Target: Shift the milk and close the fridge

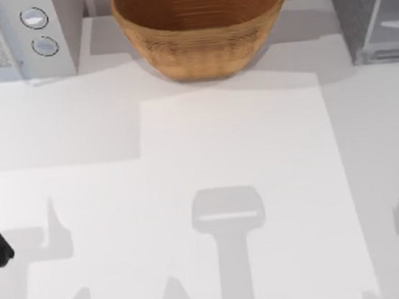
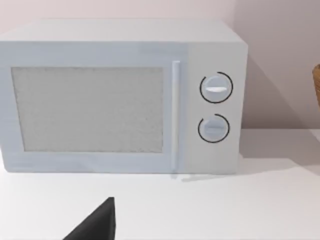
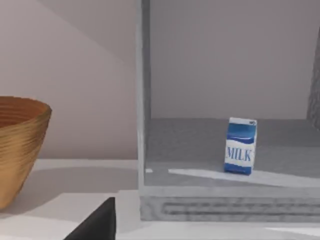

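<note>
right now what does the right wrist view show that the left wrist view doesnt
Right wrist view alone: the fridge, open, with the milk standing upright on its grey floor, apart from the walls.

Left wrist view alone: the microwave, door shut, two round knobs at its side.

Both: the white table, the pale back wall, the woven basket at the frame edge, a sliver of it in the left wrist view, and a dark finger at the lower edge.
</note>
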`<action>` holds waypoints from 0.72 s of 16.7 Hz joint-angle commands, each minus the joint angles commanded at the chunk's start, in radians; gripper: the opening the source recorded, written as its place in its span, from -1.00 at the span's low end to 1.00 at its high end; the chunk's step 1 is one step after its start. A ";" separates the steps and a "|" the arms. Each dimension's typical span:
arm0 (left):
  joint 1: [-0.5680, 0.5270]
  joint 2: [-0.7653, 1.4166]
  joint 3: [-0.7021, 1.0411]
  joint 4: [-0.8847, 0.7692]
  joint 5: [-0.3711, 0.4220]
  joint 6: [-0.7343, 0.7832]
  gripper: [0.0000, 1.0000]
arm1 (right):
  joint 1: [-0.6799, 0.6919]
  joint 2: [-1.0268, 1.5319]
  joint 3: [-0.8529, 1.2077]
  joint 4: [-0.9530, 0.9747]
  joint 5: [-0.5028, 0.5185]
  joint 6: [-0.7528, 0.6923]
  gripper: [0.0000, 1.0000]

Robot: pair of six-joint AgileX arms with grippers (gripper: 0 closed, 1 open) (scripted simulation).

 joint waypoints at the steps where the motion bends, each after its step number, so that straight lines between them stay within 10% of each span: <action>1: 0.000 0.000 0.000 0.000 0.000 0.000 1.00 | 0.000 -0.043 0.035 -0.072 0.000 -0.002 1.00; 12: 0.000 0.000 0.000 0.000 0.000 0.000 1.00 | -0.003 -0.535 0.438 -1.025 0.008 -0.013 1.00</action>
